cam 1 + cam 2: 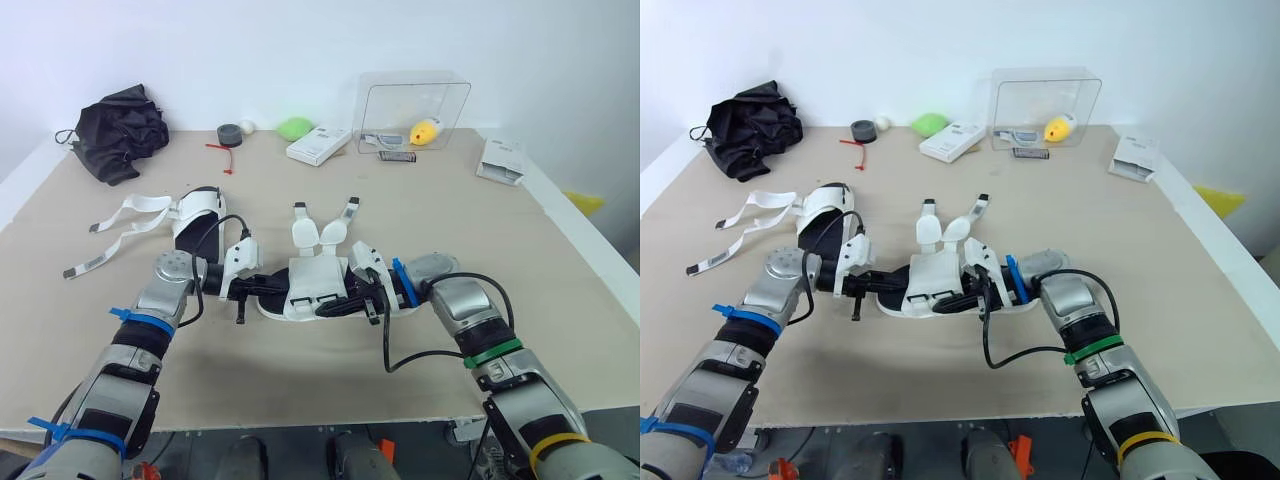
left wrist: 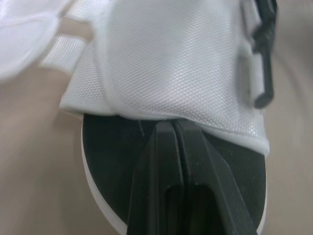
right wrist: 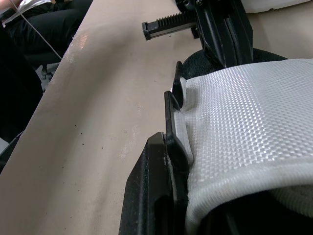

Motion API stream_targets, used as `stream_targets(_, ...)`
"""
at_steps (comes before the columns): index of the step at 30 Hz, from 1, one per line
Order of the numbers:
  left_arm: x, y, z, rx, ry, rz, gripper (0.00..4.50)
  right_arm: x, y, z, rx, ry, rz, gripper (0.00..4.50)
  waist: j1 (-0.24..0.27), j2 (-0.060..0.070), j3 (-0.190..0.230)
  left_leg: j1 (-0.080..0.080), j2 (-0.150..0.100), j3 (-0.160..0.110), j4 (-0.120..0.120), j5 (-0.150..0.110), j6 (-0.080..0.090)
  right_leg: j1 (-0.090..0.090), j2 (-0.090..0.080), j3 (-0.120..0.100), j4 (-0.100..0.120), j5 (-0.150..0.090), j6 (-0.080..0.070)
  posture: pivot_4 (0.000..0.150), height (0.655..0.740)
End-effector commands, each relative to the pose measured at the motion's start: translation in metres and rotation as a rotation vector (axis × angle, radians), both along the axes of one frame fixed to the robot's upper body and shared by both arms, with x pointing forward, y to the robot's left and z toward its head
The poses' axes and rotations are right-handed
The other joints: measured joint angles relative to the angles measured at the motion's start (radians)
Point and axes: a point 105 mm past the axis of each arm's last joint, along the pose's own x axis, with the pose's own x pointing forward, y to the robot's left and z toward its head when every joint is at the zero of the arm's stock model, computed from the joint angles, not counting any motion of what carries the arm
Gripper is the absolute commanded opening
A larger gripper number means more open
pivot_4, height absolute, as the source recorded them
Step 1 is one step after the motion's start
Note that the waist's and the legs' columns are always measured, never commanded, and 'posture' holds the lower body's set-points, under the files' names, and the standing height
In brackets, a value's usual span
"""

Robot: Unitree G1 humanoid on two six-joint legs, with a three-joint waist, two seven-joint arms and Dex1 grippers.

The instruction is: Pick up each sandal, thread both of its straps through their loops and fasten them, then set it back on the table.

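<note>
Currently both arms are meeting at the sandal [image 1: 310,285], which is lying crosswise at the near middle of the table [image 1: 560,260]. I cannot tell whether its sole is resting on the surface or being held just above it. The left pincer [image 2: 172,131] is reaching in from the robot's left with its two black fingers pressed together, lying over the dark insole just under the edge of the wide strap [image 2: 176,63]. The right pincer [image 1: 362,298] is coming in from the other end and pinching that white woven strap, with the cloth bunching against its finger [image 3: 156,196]. Two narrower strap ends [image 1: 320,230] are sticking out loose toward the far side of the table, not passing through any loop.

A second sandal [image 1: 195,215] is sitting well apart to the robot's left, with its long straps [image 1: 120,215] trailing open across the table.

Along the far edge, a black bag [image 1: 120,130], a roll of tape [image 1: 230,133], a green lump [image 1: 295,127], a white box [image 1: 318,145], a clear box [image 1: 415,100] with a yellow toy [image 1: 427,131] inside it, and a paper packet [image 1: 500,160] are all sitting away from the arms.
</note>
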Motion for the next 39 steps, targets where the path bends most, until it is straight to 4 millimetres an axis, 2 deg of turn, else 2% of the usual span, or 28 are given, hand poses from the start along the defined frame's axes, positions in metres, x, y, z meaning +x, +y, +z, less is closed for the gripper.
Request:
stream_targets(1,-0.032,0.017,-0.068,0.251,0.198,-0.077,0.08,0.0,0.0,0.007,0.018,-0.007,0.003,0.0,0.0,0.002,-0.002,0.0,0.0,0.0,0.0,-0.001,0.001,0.0,0.0,0.0,0.0,-0.001,0.0,0.15,0.74)
stream_targets(4,-0.031,0.017,-0.067,0.241,0.198,-0.066,0.08,0.001,-0.003,0.008,0.012,0.005,-0.005,0.0,0.0,0.003,-0.004,0.0,0.0,0.0,0.0,-0.002,0.003,0.0,0.0,0.0,0.0,-0.002,0.0,0.15,0.74)
stream_targets(7,-0.03,0.016,-0.066,0.219,0.208,-0.049,0.0,0.0,-0.006,0.011,0.014,0.05,-0.013,1.19,0.0,0.004,-0.006,0.0,0.0,0.0,0.0,-0.002,0.004,0.0,0.0,0.0,0.0,-0.002,0.0,0.15,0.74)
stream_targets(9,-0.029,0.014,-0.066,0.203,0.218,-0.039,0.0,-0.002,-0.011,0.013,0.002,0.053,-0.016,2.17,0.0,0.005,-0.007,0.0,0.0,0.0,0.0,-0.002,0.004,0.0,0.0,0.0,0.0,-0.002,0.0,0.15,0.74)
stream_targets(10,-0.03,0.014,-0.066,0.197,0.221,-0.037,0.0,-0.002,-0.013,0.014,-0.004,0.05,-0.022,2.37,0.0,0.006,-0.008,0.001,0.0,0.0,0.0,-0.002,0.004,0.0,0.0,0.0,0.0,-0.002,0.0,0.15,0.74)
stream_targets(11,-0.029,0.012,-0.065,0.178,0.229,-0.028,0.0,-0.002,-0.018,0.017,-0.005,0.049,-0.033,3.04,0.0,0.006,-0.008,0.001,0.0,0.0,0.0,-0.003,0.004,0.0,0.0,0.0,0.0,-0.002,-0.001,0.15,0.74)
stream_targets(14,-0.028,0.008,-0.061,0.146,0.238,-0.012,0.0,-0.003,-0.035,0.026,-0.006,0.042,-0.074,4.4,0.0,0.008,-0.009,0.001,0.0,0.0,0.0,-0.003,0.004,0.0,0.0,0.0,0.0,-0.003,-0.001,0.15,0.74)
stream_targets(17,-0.03,0.01,-0.061,0.163,0.219,-0.017,0.0,-0.002,-0.054,0.036,0.001,0.017,-0.123,4.47,0.0,0.009,-0.009,0.001,0.0,0.0,0.0,-0.004,0.003,0.0,0.0,0.0,0.0,-0.004,-0.001,0.15,0.74)
stream_targets(20,-0.028,0.013,-0.06,0.178,0.192,-0.008,0.0,0.007,-0.068,0.056,0.057,-0.005,-0.207,4.47,-0.001,0.009,-0.01,0.001,0.0,0.001,0.0,-0.004,0.003,0.0,0.0,0.001,0.0,-0.004,0.0,0.15,0.74)
stream_targets(23,-0.028,0.014,-0.057,0.171,0.184,-0.007,0.0,0.021,-0.071,0.081,0.159,0.019,-0.306,4.47,-0.005,0.01,-0.01,0.002,0.0,0.001,0.0,-0.005,0.003,0.0,0.0,0.001,0.0,-0.004,-0.001,0.15,0.74)
stream_targets(26,-0.028,0.013,-0.053,0.173,0.167,-0.018,0.0,0.049,-0.067,0.094,0.221,0.095,-0.483,4.47,-0.008,0.011,-0.01,0.003,0.001,0.002,-0.001,-0.005,0.004,0.0,0.001,0.003,0.0,-0.004,-0.001,0.15,0.74)
stream_targets(28,-0.028,0.012,-0.052,0.177,0.154,-0.028,0.0,0.066,-0.062,0.092,0.219,0.18,-0.591,4.47,-0.01,0.011,-0.01,0.003,0.001,0.002,-0.001,-0.005,0.004,0.0,0.001,0.003,0.0,-0.004,-0.002,0.15,0.74)
stream_targets(31,-0.026,0.008,-0.047,0.168,0.136,-0.033,0.0,0.085,-0.054,0.077,0.188,0.385,-0.736,4.47,-0.006,0.011,-0.01,0.002,0.001,0.002,-0.002,-0.006,0.005,-0.001,0.001,0.003,0.0,-0.005,-0.002,0.15,0.74)
stream_targets(34,-0.022,0.005,-0.043,0.157,0.12,-0.026,0.0,0.088,-0.045,0.07,0.178,0.496,-0.746,4.47,-0.001,0.011,-0.01,0.0,0.0,0.003,-0.002,-0.011,0.013,-0.001,0.0,0.004,0.0,-0.008,-0.001,0.15,0.74)
stream_targets(39,-0.021,0.006,-0.043,0.149,0.117,-0.011,0.0,0.086,-0.031,0.062,0.162,0.55,-0.696,4.47,-0.001,0.012,-0.01,-0.001,-0.001,0.004,-0.002,-0.012,0.015,-0.002,-0.001,0.005,0.0,-0.009,0.0,0.15,0.74)
